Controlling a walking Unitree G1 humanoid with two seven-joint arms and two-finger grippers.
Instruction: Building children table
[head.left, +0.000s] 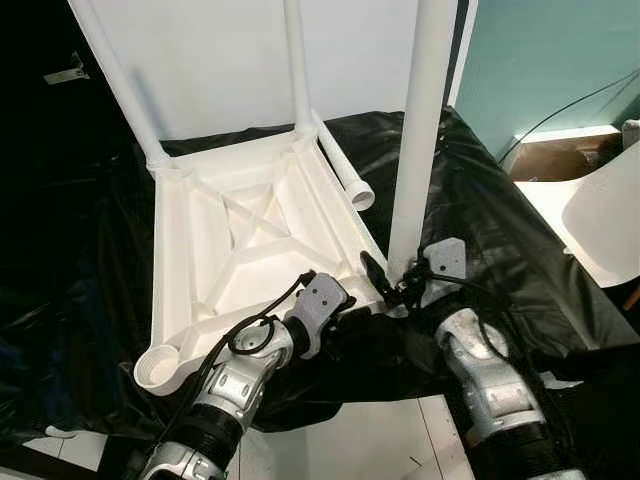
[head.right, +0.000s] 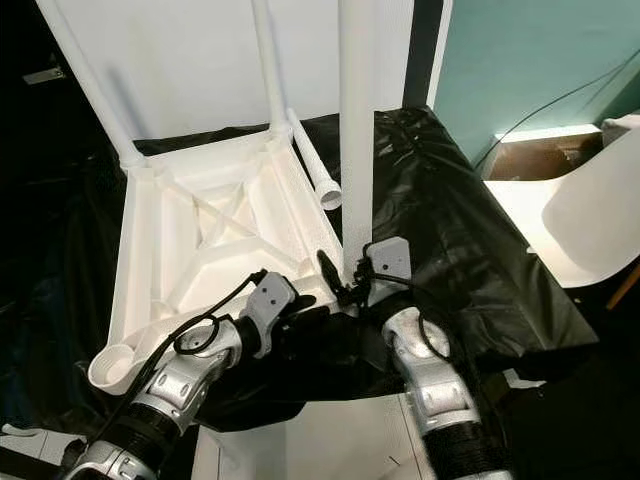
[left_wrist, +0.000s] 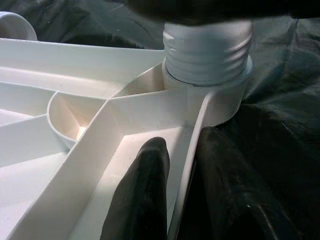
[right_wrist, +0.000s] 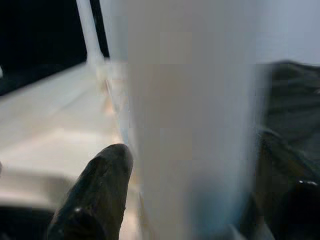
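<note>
Left eye view: the white ribbed plastic tabletop lies upside down on the black-sheeted desk, sockets up so legs can go in. At its 4 o'clock corner my right gripper is clamped on the upright white plastic leg tube, seating it. My left gripper pins the near rim.

Left wrist view: its fingers straddle the rim wall, closed on it, beside the threaded leg end in its socket.

Right wrist view: the leg sits between the fingers.
</note>
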